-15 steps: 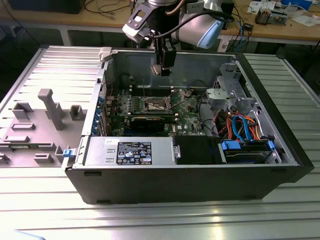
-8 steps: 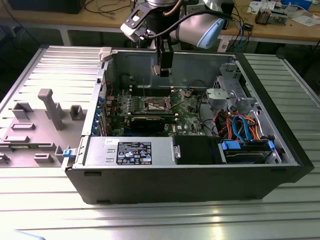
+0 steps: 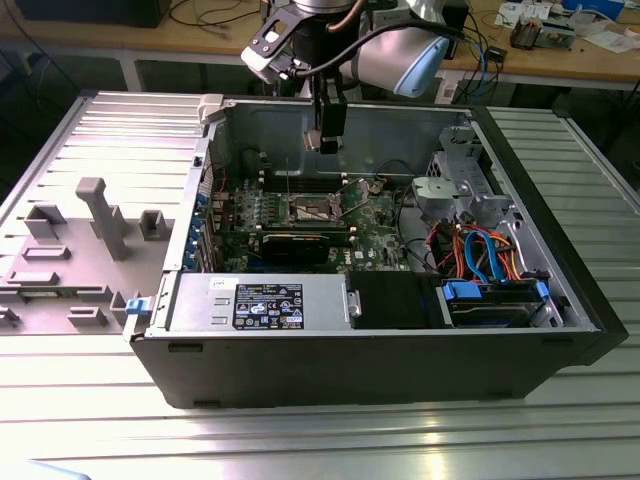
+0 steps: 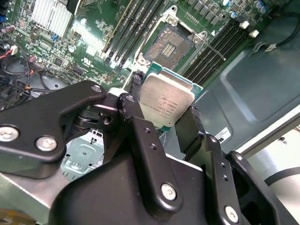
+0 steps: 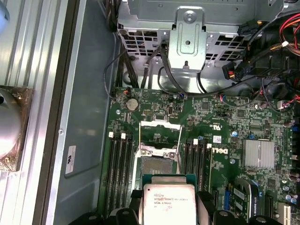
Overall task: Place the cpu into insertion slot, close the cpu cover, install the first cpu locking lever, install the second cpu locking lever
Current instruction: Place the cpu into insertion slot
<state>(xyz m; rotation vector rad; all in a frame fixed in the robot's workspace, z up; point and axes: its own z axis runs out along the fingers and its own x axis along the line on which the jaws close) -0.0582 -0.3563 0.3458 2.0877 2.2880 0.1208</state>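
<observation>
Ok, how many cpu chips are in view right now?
1: the flat square silver-grey metal-topped cpu, gripped in the black hand above the green motherboard. The small square tan-gold insertion slot lies uncovered, its contacts bare, with no chip in it.

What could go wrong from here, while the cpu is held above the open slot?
1. The fingers grip the cpu only by its edges, well apart from the insertion slot. A slip might drop it askew onto the slot.
2. The cpu cover stands raised beside the slot, so the cpu or the fingers could catch on it.
</observation>
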